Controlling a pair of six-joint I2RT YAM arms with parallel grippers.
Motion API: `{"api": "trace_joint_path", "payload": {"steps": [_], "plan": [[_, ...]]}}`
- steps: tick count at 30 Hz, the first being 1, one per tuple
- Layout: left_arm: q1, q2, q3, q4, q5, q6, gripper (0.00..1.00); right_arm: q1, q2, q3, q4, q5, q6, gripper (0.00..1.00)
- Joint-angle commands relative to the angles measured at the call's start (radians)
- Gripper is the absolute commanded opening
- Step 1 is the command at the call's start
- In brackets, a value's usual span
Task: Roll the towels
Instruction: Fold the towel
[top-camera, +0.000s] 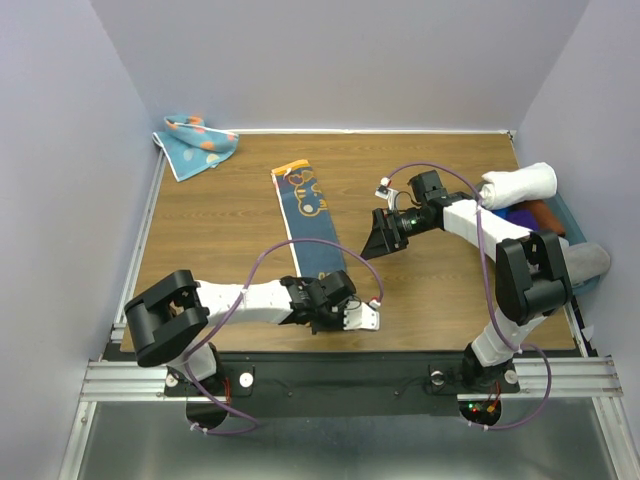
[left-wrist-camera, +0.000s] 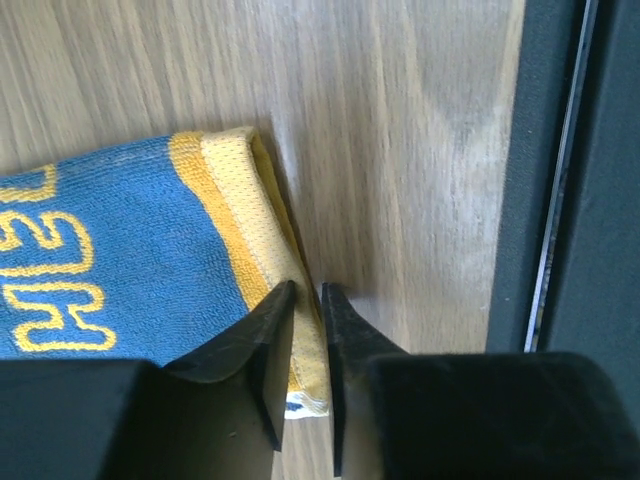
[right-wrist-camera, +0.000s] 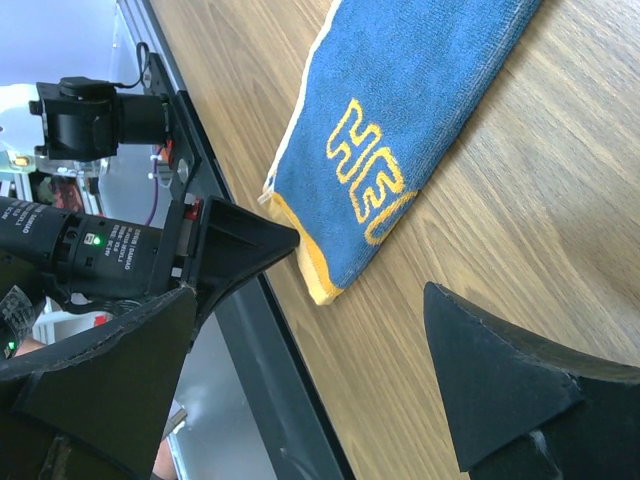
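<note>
The mustard-yellow towel with the navy printed face (top-camera: 305, 215) lies flat as a long folded strip on the wooden table, running from the back toward the near edge. My left gripper (top-camera: 338, 285) is at its near end, shut on the yellow hem (left-wrist-camera: 262, 235). In the left wrist view my left gripper (left-wrist-camera: 308, 305) has the hem pinched between its fingers. My right gripper (top-camera: 378, 243) is open and empty, just right of the strip. The right wrist view shows the towel's near end (right-wrist-camera: 400, 120), my left gripper (right-wrist-camera: 285, 240) on its corner, and my right gripper (right-wrist-camera: 310, 295) wide open. The light blue dotted towel (top-camera: 195, 142) lies crumpled at the back left corner.
A white rolled towel (top-camera: 520, 183) rests on a blue bin (top-camera: 575, 215) at the right edge, with a grey roll (top-camera: 588, 262) nearer. The table's black near edge (left-wrist-camera: 560, 200) runs close beside my left gripper. Walls enclose the table on three sides.
</note>
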Motion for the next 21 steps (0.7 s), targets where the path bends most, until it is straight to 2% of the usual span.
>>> {"api": "trace_joint_path", "payload": {"steps": [1, 4, 9, 14, 17, 21], "plan": [[0.009, 0.043, -0.008, -0.026, 0.024, -0.012, 0.24, 0.001, -0.003, 0.003, -0.007, -0.016, -0.018, 1.00], [0.015, 0.070, 0.013, -0.040, 0.028, -0.012, 0.19, 0.001, -0.004, 0.003, -0.009, -0.017, -0.020, 1.00], [0.018, 0.107, 0.049, -0.076, 0.025, -0.012, 0.00, 0.001, -0.004, 0.005, -0.009, -0.017, -0.020, 0.99], [0.016, 0.043, 0.058, -0.127, 0.097, 0.023, 0.00, -0.005, -0.013, 0.004, -0.010, -0.022, -0.018, 0.99], [0.013, -0.031, 0.081, -0.210, 0.210, 0.045, 0.00, -0.008, -0.026, 0.005, -0.011, -0.025, -0.014, 0.99], [0.012, -0.110, 0.093, -0.266, 0.281, 0.068, 0.00, -0.014, -0.030, 0.013, -0.012, -0.028, -0.011, 0.99]]}}
